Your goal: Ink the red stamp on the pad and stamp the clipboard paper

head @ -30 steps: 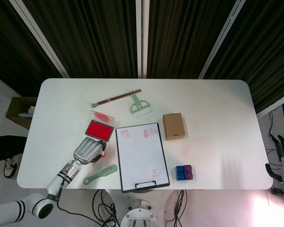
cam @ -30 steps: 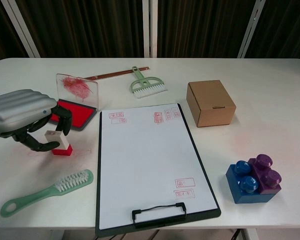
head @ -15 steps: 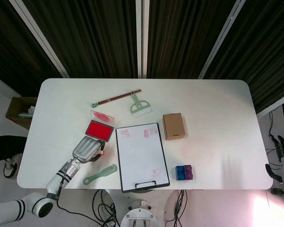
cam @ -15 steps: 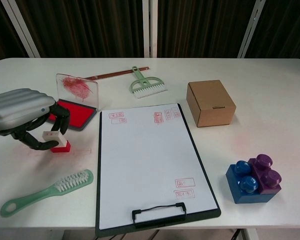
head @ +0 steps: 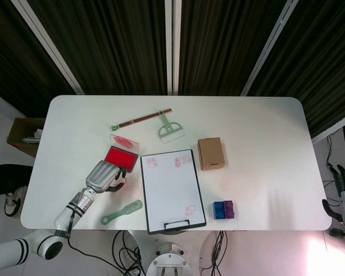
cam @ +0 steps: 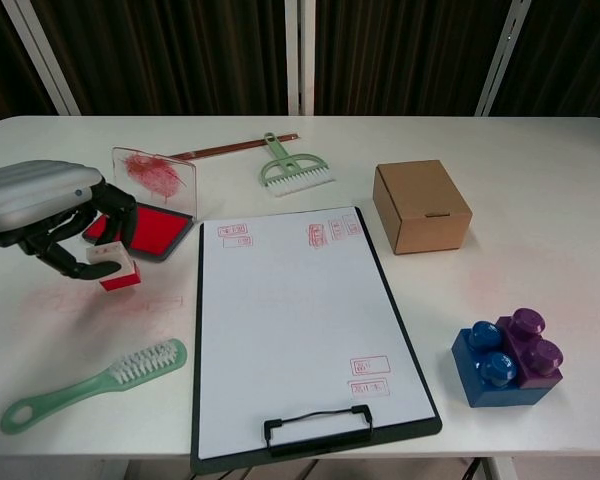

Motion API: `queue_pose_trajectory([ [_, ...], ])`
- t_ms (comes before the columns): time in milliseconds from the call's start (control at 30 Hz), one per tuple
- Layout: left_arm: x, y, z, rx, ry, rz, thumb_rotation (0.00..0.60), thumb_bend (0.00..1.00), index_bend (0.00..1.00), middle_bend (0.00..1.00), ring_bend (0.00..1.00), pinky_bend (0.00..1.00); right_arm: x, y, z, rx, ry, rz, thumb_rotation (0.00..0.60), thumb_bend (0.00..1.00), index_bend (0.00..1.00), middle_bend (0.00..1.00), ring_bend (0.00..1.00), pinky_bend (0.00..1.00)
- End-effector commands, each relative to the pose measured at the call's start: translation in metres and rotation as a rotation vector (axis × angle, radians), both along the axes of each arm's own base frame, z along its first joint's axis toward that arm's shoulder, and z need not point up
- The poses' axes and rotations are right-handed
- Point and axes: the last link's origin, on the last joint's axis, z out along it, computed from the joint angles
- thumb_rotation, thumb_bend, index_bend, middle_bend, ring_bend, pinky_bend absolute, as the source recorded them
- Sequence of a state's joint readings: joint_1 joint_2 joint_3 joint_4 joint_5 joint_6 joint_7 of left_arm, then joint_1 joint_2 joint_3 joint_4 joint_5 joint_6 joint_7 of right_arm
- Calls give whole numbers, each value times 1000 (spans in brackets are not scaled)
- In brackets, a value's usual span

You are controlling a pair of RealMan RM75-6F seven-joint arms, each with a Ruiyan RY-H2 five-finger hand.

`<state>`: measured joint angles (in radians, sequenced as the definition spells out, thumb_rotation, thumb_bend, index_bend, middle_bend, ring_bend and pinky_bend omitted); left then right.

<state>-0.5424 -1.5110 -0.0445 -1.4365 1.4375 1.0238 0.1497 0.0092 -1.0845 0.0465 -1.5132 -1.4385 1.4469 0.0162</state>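
My left hand (cam: 50,210) grips the red stamp (cam: 116,269) by its white top, tilted and just off the table beside the near edge of the red ink pad (cam: 150,230). In the head view the left hand (head: 103,176) covers the stamp, right by the ink pad (head: 120,156). The pad's clear lid (cam: 156,176) stands open behind it. To the right lies the clipboard paper (cam: 298,315) (head: 171,185), with several red stamp marks on it. My right hand (head: 344,194) hangs beyond the table's right edge, fingers apart and holding nothing.
A green brush (cam: 98,384) lies near the front edge below the left hand. At the back are a green hand broom (cam: 292,168) and a brown stick (cam: 235,148). A cardboard box (cam: 422,206) and blue-purple blocks (cam: 506,358) sit right of the clipboard.
My left hand has lifted the stamp from the table and carried it back and left, toward the ink pad. The right hand has not moved.
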Motion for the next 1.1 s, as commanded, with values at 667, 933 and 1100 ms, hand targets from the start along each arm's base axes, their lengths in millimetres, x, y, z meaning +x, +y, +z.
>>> queue_pose_trajectory([
  [667,-5,80,3,14,-225,214,600,363,613,656,851,938,9,2,-1,0,20,-6,600,262,0,0,0,0],
  [933,-9,86,-7,14,-228,248,600,367,615,658,853,939,9,3,1,-6,24,-11,600,263,0,0,0,0],
  [1100,-14,88,-11,14,-210,260,600,373,615,659,853,939,8,3,1,-3,24,-13,600,263,0,0,0,0],
])
